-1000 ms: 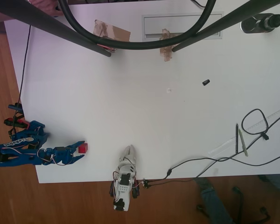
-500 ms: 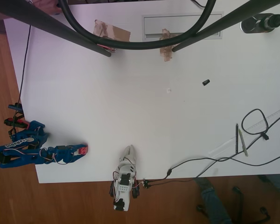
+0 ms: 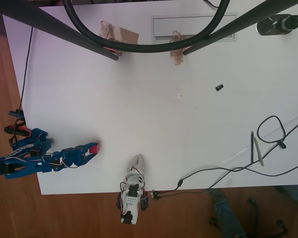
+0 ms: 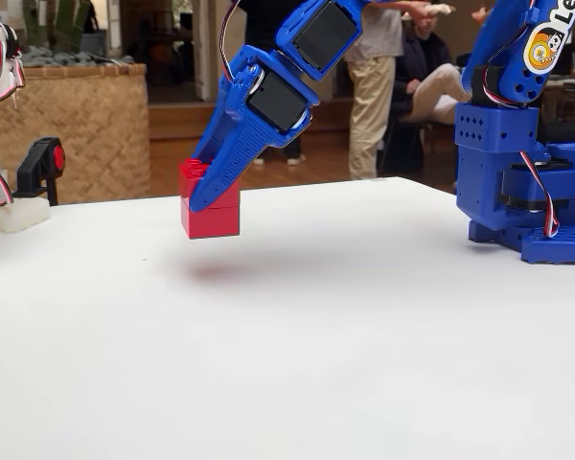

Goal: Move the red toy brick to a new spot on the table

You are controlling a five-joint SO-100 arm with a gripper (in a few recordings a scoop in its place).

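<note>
Brick (image 4: 210,208) is hanging clear of the table (image 4: 297,345), clamped between the fingers of the blue gripper (image 4: 211,199), with a faint reddish shadow lying on the white surface just beneath it in the fixed view. The gripper is slanting down from the upper right in that view, its near finger (image 4: 232,158) crossing the brick's front face. In the overhead view the gripper (image 3: 93,149) is reaching in from the table's left edge, holding the brick (image 3: 94,149) near the lower left corner of the table (image 3: 154,124). A small black cap (image 3: 219,88) is lying well apart, toward the upper right, and cables (image 3: 270,130) are trailing along the right side.
</note>
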